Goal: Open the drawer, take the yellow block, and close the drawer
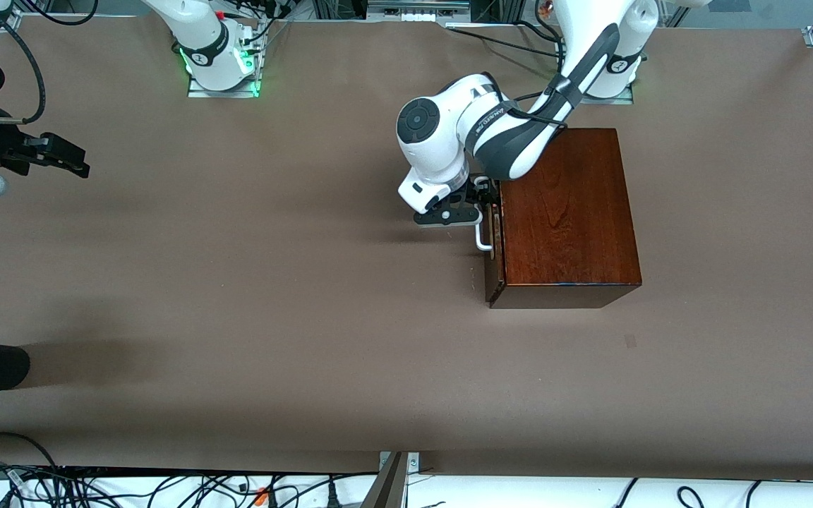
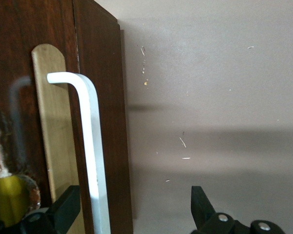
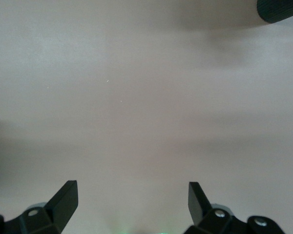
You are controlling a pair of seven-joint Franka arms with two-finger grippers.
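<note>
Front view: drawer [image 1: 494, 243] shut in the wooden box [image 1: 567, 215], white handle [image 1: 481, 237] right at the left hand [image 1: 475, 201]. Left hand fingers [image 2: 63, 209] apart, straddling the handle bar, not clamped. Yellow block partly visible in the left wrist view. Right hand [image 1: 68, 156] waits over bare table [image 1: 237, 282] at the right arm's end, fingers spread.
</note>
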